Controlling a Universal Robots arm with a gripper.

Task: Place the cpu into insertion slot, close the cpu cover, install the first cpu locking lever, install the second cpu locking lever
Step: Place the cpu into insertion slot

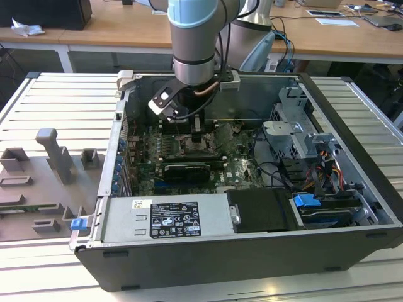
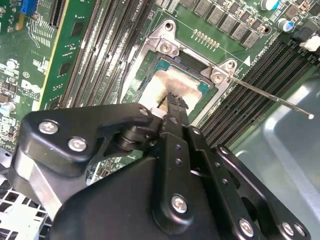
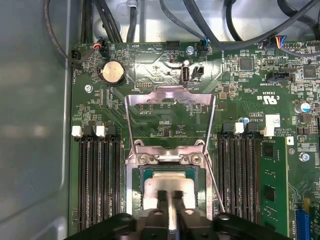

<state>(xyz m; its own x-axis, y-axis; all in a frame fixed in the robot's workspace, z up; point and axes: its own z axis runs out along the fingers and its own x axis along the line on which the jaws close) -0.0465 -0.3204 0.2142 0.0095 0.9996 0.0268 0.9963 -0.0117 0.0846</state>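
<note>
Looming nearest in both wrist views: black, screw-studded metal claw [image 2: 174, 105] [image 3: 170, 196], hanging low over the small flat square cpu with the pale silver-beige metal top [image 3: 170, 181] [image 2: 172, 82]. Holding its two black fingers [image 3: 161, 200] narrow, nearly together, leaving just a slim slit between them. Pointing the tips at the middle of the chip's top; touching it or sitting just clear, not telling which.

Lying flat inside the small square dark insertion slot with the silvery metal rim [image 3: 134, 192] [image 2: 145, 67], amid green circuit board [image 3: 235, 85]: the cpu, already seated. Standing open beyond the slot, hinged along the edge away from the claw: small square silvery metal cpu cover [image 3: 170, 96], showing green board through its central cut-out and not yet lying over the chip. Slanting away from one corner of the rim: thin silvery wire locking lever [image 2: 270, 97] [image 3: 215, 182], passing above long black memory slots [image 2: 265, 70] [image 3: 240, 170]. Sitting further along the board: round silvery coin battery [image 3: 112, 72].

Reaching down in the exterior view as a grey and pale-blue robot arm [image 1: 195, 38], carrying the claw [image 1: 197, 135] inside an open dark computer case [image 1: 189, 267] lying on a ribbed silvery table [image 1: 38, 94]. Running along the case's near edge: silvery boxy power supply with a white label [image 1: 126, 220]. Resting on the table at the exterior view's left, apart from the case: grey plastic fixture blocks [image 1: 53, 154].
</note>
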